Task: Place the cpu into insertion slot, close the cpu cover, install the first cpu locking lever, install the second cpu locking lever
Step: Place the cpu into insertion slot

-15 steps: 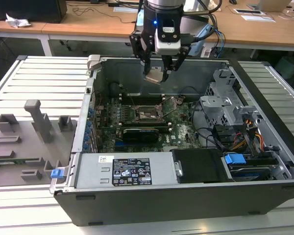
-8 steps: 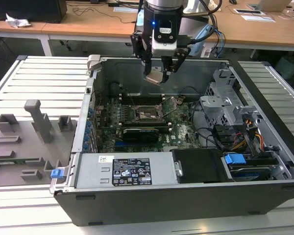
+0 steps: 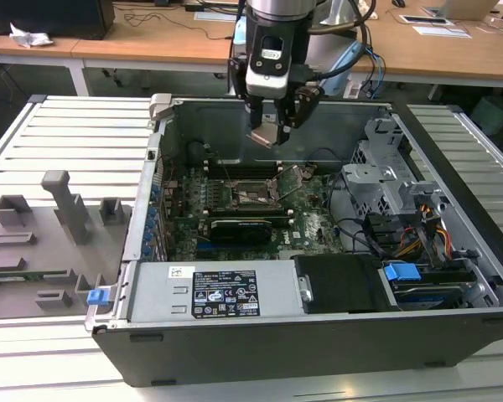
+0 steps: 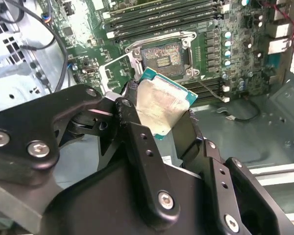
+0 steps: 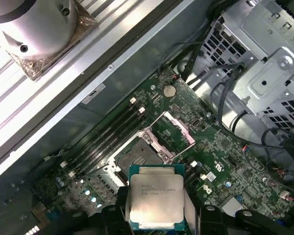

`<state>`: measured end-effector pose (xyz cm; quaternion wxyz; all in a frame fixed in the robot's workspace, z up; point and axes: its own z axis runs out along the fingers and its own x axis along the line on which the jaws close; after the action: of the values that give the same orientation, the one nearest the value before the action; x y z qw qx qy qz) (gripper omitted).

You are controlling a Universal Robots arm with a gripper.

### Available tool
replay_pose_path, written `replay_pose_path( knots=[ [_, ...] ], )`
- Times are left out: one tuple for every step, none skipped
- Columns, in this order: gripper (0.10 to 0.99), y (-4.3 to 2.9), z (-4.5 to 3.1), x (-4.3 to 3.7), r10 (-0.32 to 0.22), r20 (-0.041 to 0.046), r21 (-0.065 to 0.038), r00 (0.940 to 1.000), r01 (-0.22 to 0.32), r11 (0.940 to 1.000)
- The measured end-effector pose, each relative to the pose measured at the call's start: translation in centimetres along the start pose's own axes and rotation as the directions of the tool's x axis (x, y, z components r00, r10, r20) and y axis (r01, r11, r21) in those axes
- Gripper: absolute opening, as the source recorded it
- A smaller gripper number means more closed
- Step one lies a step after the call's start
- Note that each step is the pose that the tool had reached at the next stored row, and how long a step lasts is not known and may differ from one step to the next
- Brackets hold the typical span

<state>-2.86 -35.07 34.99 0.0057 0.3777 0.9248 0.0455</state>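
My gripper [image 3: 271, 127] is shut on the cpu [image 3: 268, 134] and holds it in the air above the open computer case. In both wrist views the silvery chip with its green rim, the cpu [image 4: 164, 105] [image 5: 154, 196], sits clamped between two black fingers [image 4: 137, 134] [image 5: 120, 205]. Below it on the green motherboard lies the insertion slot [image 4: 161, 56] [image 5: 137, 154] [image 3: 250, 194], uncovered, its dark pinned centre showing. The cpu cover [image 5: 172, 131] [image 4: 115, 71] stands swung open beside the slot.
Long black memory slots [image 5: 105, 139] run beside the slot. A black graphics card [image 3: 239, 228] lies nearer the case front, behind the power supply [image 3: 210, 293]. A metal drive cage [image 3: 386, 180] and cables [image 3: 427, 234] crowd the exterior view's right. A grey fixture tray [image 3: 42, 243] lies outside, left.
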Motion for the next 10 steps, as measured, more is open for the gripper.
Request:
replay_pose_path(
  knots=[
    [0.529, 0.00, 0.02, 0.00, 0.015, 0.0013, 0.000, 0.9999, -0.015, 0.9999],
    [0.529, 0.00, 0.04, 0.00, 0.023, 0.0020, -0.001, 0.9997, -0.023, 0.9997],
    [0.529, 0.00, 0.06, 0.00, 0.032, 0.0028, -0.001, 0.9995, -0.032, 0.9995],
    [0.529, 0.00, 0.08, 0.00, 0.041, 0.0036, -0.001, 0.9992, -0.041, 0.9992],
    [0.529, -0.01, 0.11, 0.00, 0.053, 0.0047, -0.001, 0.9986, -0.053, 0.9986],
    [0.529, -0.01, 0.13, 0.00, 0.063, 0.0056, -0.002, 0.9980, -0.063, 0.9980],
    [0.529, -0.01, 0.15, 0.00, 0.070, 0.0062, -0.002, 0.9975, -0.070, 0.9975],
    [0.529, -0.01, 0.19, 0.00, 0.084, 0.0074, -0.002, 0.9964, -0.084, 0.9965],
    [0.529, -0.02, 0.21, 0.00, 0.094, 0.0082, -0.003, 0.9955, -0.094, 0.9956],
    [0.529, -0.02, 0.23, -0.01, 0.104, 0.0091, -0.003, 0.9945, -0.104, 0.9945]
  ],
)
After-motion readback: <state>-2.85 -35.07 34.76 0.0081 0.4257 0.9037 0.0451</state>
